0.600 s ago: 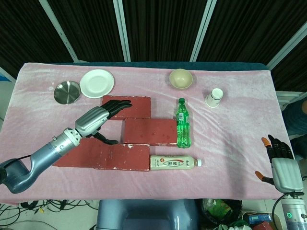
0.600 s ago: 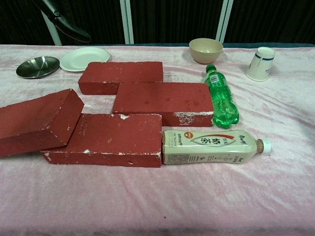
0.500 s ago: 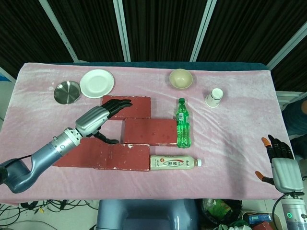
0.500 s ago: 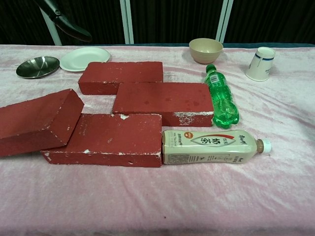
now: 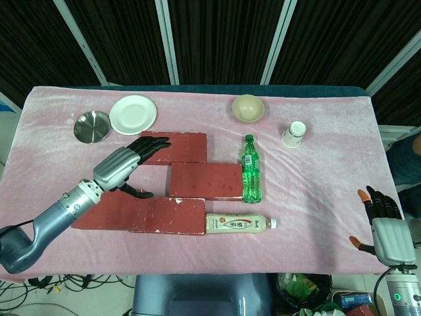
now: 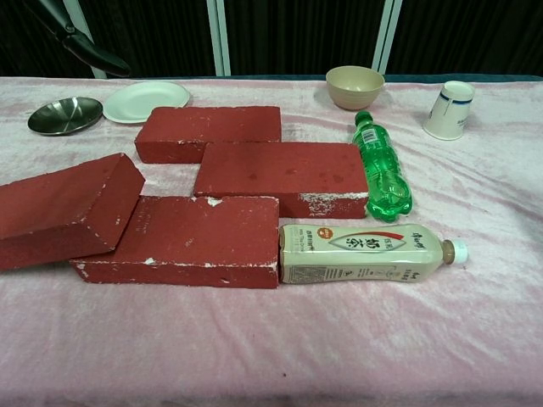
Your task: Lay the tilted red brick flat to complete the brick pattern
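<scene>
The tilted red brick (image 6: 64, 208) leans with its right end propped on the flat front brick (image 6: 182, 242); in the head view my left forearm partly covers the tilted brick (image 5: 99, 212). Two more flat bricks, the middle brick (image 6: 280, 174) and the back brick (image 6: 208, 131), step away behind. My left hand (image 5: 125, 164) hovers above the bricks, between the back brick (image 5: 184, 146) and the tilted one, fingers spread and holding nothing; only its dark fingertips (image 6: 85, 51) show in the chest view. My right hand (image 5: 385, 227) stays open at the table's near right edge.
A green bottle (image 5: 251, 169) lies right of the middle brick, and a tea bottle (image 5: 237, 224) lies against the front brick's right end. At the back stand a steel dish (image 5: 91, 126), a white plate (image 5: 133, 114), a bowl (image 5: 248, 108) and a paper cup (image 5: 294, 133).
My left hand has shifted left, away from the back brick. The bricks and my right hand have not moved.
</scene>
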Available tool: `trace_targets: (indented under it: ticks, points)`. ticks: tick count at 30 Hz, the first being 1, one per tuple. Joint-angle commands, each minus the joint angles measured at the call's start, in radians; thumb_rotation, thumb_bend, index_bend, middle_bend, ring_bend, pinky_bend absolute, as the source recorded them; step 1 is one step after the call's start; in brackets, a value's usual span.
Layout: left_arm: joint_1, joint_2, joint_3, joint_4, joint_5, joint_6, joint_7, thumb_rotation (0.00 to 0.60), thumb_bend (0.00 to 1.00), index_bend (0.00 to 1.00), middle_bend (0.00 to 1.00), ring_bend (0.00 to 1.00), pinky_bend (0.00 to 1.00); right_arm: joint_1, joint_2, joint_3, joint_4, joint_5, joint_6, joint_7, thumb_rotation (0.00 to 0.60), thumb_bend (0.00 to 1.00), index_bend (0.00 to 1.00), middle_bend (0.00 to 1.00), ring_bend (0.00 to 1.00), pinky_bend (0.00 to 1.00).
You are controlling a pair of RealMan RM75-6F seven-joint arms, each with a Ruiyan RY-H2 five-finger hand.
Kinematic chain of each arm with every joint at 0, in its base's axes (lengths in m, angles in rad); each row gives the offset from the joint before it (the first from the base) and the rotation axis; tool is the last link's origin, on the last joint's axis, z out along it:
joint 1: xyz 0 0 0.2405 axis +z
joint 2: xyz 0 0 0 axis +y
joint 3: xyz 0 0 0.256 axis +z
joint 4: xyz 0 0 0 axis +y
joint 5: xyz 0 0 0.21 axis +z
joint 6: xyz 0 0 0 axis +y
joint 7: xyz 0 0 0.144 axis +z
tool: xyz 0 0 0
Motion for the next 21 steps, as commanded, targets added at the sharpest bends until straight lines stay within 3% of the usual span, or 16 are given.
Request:
trace_targets:
  ticks: [1,9,14,21]
  points:
    - [0.006,0.007,0.003,0.0,-0.004,0.007,-0.003,0.6,0.08,0.0,0.0,0.0,0.0,0.0,0.0,0.0,0.0,0.0,0.0,-0.005,0.6,0.04,0.0,0.0,0.0,0.08]
    - [0.029,0.05,0.029,-0.012,-0.011,0.008,0.036,0.6,0.08,0.0,0.0,0.0,0.0,-0.005,0.001,0.001,-0.002,0.006,0.007,-0.004,0.6,0.04,0.0,0.0,0.0,0.08]
    - [0.097,0.17,0.061,-0.087,-0.092,0.013,0.18,0.6,0.08,0.0,0.0,0.0,0.0,-0.005,0.001,0.001,0.0,0.003,0.008,-0.002,0.6,0.04,0.0,0.0,0.0,0.08]
    - [0.197,0.333,0.161,-0.162,-0.17,-0.028,0.311,0.6,0.08,0.0,0.0,0.0,0.0,-0.007,0.001,0.0,0.001,-0.003,0.015,-0.003,0.6,0.04,0.0,0.0,0.0,0.08]
